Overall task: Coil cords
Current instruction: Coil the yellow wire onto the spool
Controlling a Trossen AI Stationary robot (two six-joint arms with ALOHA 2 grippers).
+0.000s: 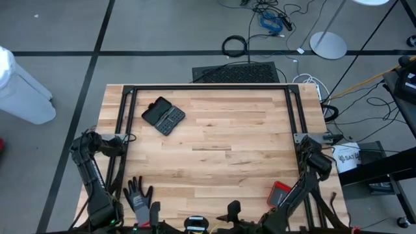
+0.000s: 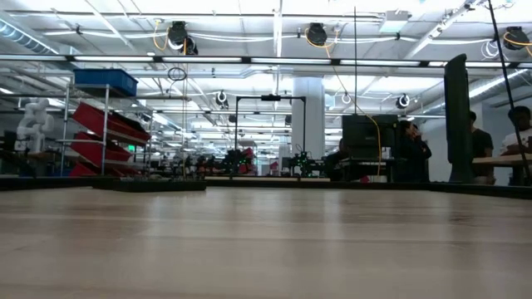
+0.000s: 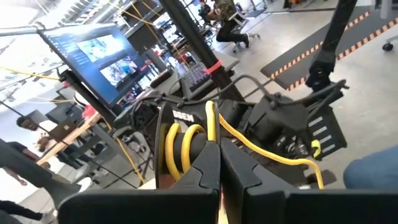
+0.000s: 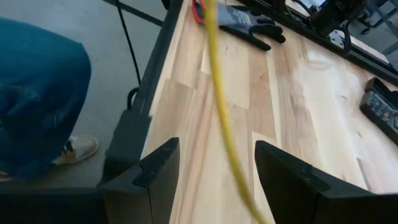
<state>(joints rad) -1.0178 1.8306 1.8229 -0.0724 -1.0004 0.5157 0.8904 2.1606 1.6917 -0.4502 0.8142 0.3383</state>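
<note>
The yellow cord (image 3: 267, 151) shows in both wrist views, by the table's near edge. My left gripper (image 3: 219, 146) is shut on it, held level. Just past the fingers the cord is wound in turns round a black spool. One strand runs on toward the other arm. My right gripper (image 4: 217, 149) is open and slants down over the wooden table top (image 4: 292, 93). The cord (image 4: 221, 118) passes through the gap between its fingers, apart from both. The low view shows neither the cord nor a gripper. My left gripper pinches the yellow cord between its two shut fingers, at their free ends. The cord comes out of the fingertips (image 3: 211, 121) and curves over into the turns round the spool. The fingers come at it level. The stretches off the spool hang in the air, slack.
A grey-black glove (image 1: 138, 195) lies near the table's near left corner. A black case (image 1: 164, 116) lies at the far left and a red thing (image 1: 279, 194) at the near right. A black frame rail (image 1: 208, 88) borders the table. A person's blue-trousered leg (image 4: 37, 93) stands by the near edge.
</note>
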